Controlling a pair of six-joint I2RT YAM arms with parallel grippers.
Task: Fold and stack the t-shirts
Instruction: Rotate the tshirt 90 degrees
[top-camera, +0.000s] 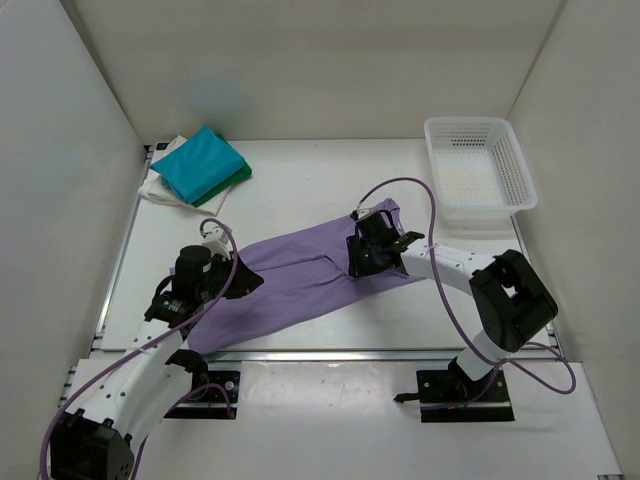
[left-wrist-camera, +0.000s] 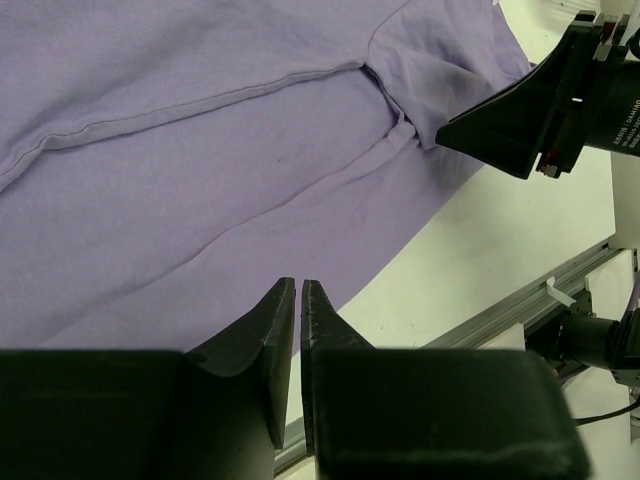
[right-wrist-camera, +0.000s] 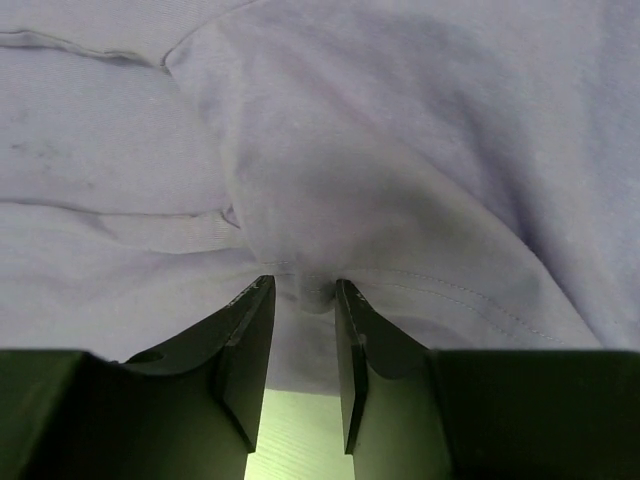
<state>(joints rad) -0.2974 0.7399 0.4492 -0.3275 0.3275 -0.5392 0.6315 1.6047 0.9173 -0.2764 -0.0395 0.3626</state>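
Observation:
The lavender t-shirt (top-camera: 300, 280) lies spread diagonally across the middle of the table. My left gripper (top-camera: 243, 280) is at its near left edge. In the left wrist view the left gripper (left-wrist-camera: 300, 287) is shut at the hem of the shirt (left-wrist-camera: 200, 150), and I see no cloth between the jaws. My right gripper (top-camera: 360, 262) is on the shirt's right part. In the right wrist view the right gripper (right-wrist-camera: 304, 288) is part open at a bunched fold of the shirt (right-wrist-camera: 400, 130). A folded teal shirt (top-camera: 200, 163) lies on a dark green one (top-camera: 232, 185) and a white one (top-camera: 160, 185) at the back left.
A white lattice basket (top-camera: 470, 122) stands at the back right. White walls enclose the table on three sides. A metal rail (top-camera: 330, 353) runs along the near edge. The right gripper body (left-wrist-camera: 530, 120) shows at the top right of the left wrist view.

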